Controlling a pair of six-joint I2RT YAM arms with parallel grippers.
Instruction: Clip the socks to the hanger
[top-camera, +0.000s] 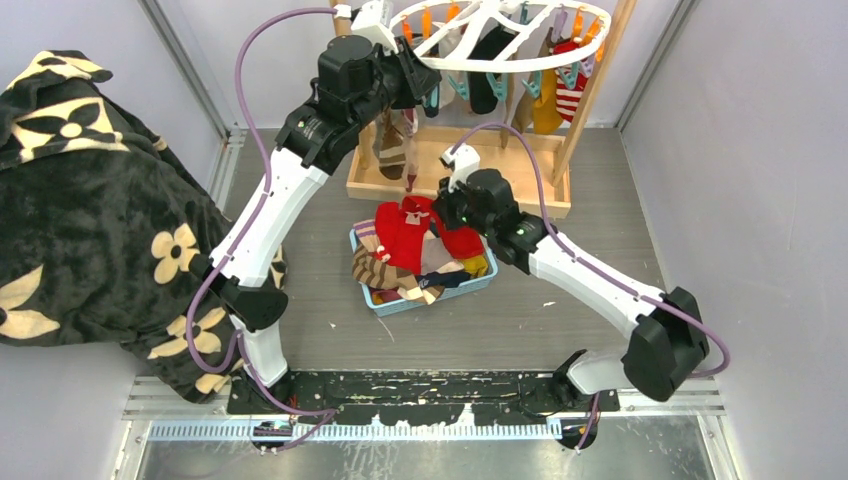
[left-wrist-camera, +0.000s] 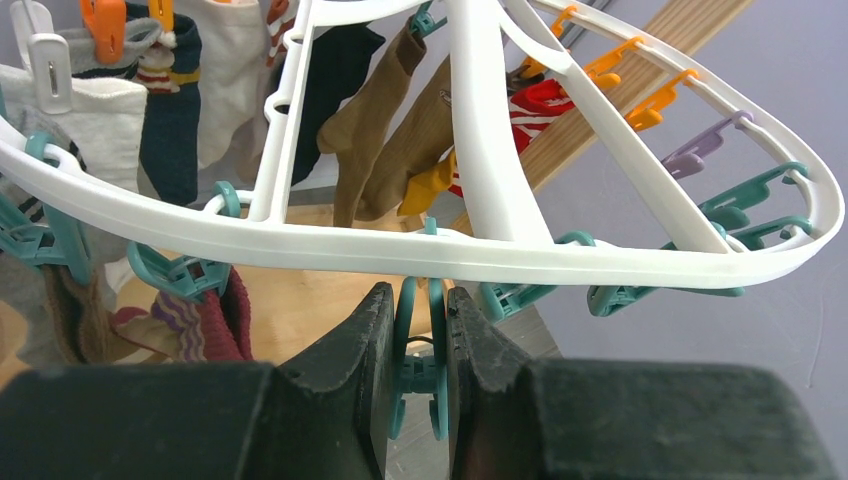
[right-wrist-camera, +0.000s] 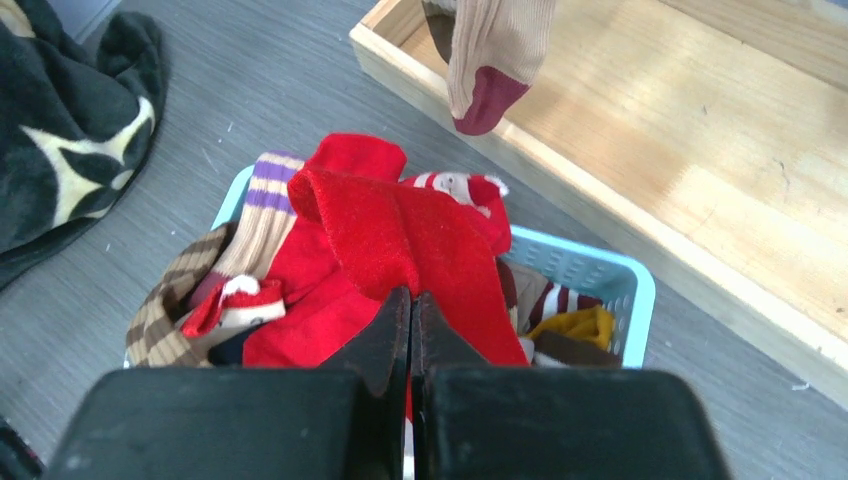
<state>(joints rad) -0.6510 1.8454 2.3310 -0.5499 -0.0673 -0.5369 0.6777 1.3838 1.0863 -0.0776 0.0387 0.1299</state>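
The left fingers (left-wrist-camera: 362, 345) are squeezing a teal clip (left-wrist-camera: 407, 310) on the hanger (left-wrist-camera: 480, 150), above the tabletop's far edge. The right fingers (right-wrist-camera: 385, 340) are pinching a red sock (right-wrist-camera: 400, 230) in the mid-tabletop basket (right-wrist-camera: 590, 270). Next, probably: lifting it to that clip.

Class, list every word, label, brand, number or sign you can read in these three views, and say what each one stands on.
None: no view shows readable text.
Black blanket: only cream flower shapes, no letters.
Red-and-white sock in the blue basket: a pale patch, too small to read.
Hanger, its clips and wooden stand: unmarked.
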